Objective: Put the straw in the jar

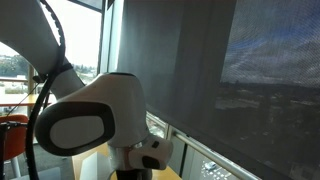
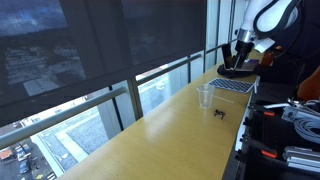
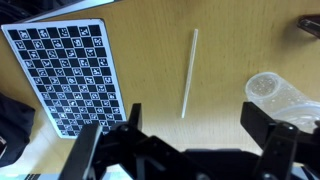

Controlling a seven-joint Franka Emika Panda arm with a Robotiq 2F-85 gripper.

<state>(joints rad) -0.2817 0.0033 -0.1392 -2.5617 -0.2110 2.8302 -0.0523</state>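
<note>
Wooden counter [image 2: 170, 125] ran beside tall shaded windows [image 2: 90, 50], and we saw the arm [image 2: 262, 18] at its far end in an exterior view. From the wrist view we found the gripper [image 3: 180, 148] above the counter, its jaws spread wide with nothing between them. We saw the straw [image 3: 189, 73] lying flat on the wood, clear of the gripper, between a checkered board [image 3: 68, 75] and the clear jar [image 3: 268, 88]. The jar stood upright near the straw, not touching it. A small dark thing [image 2: 220, 112] lay near the jar.
</note>
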